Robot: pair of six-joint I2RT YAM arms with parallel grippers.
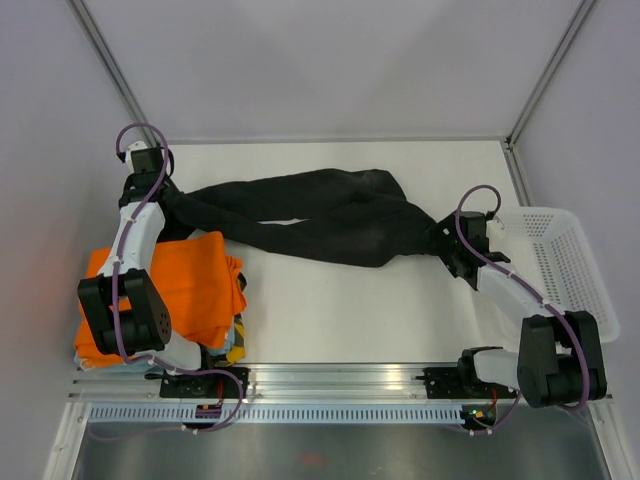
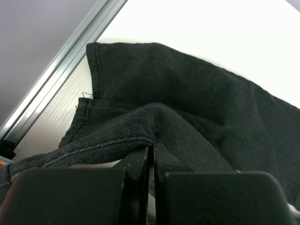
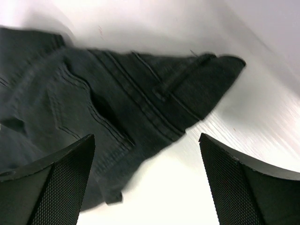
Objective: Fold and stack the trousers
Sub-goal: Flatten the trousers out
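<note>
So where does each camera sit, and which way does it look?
Top external: above and behind the robot, looking down on the table; left arm and right arm show, trousers between them.
Left wrist: on the left arm, looking along its shut left hand, which pinches the cloth.
Right wrist: on the right arm, looking down past its open right hand.
Shared: all three see the trousers.
</note>
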